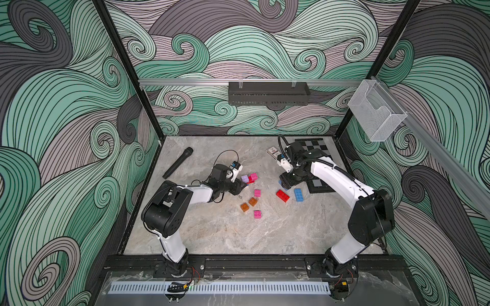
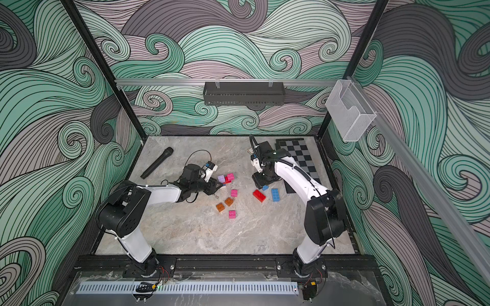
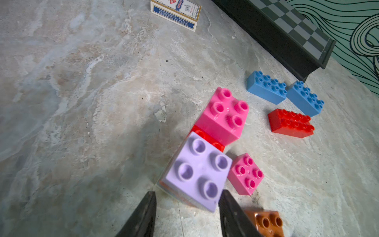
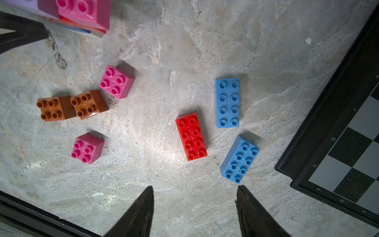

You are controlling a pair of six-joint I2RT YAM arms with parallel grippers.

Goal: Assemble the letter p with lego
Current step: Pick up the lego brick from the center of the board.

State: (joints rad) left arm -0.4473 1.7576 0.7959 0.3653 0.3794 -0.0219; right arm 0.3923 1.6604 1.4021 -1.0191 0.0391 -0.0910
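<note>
As I view it: left gripper [image 3: 187, 191] half-open, tips flanking lilac brick [image 3: 198, 170], unclamped; right gripper [image 4: 195, 187] half-open, empty.

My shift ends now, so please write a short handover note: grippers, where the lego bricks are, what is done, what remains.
Left gripper: open, tips at a corner of the stack.
Right gripper: open, empty, near the blue oblongs.
Stack: lilac brick and pink brick on a red brick.
Loose: two pink squares, two orange squares, one red oblong.
Done: only this start.
Left: the P is not formed; add loose bricks.
</note>
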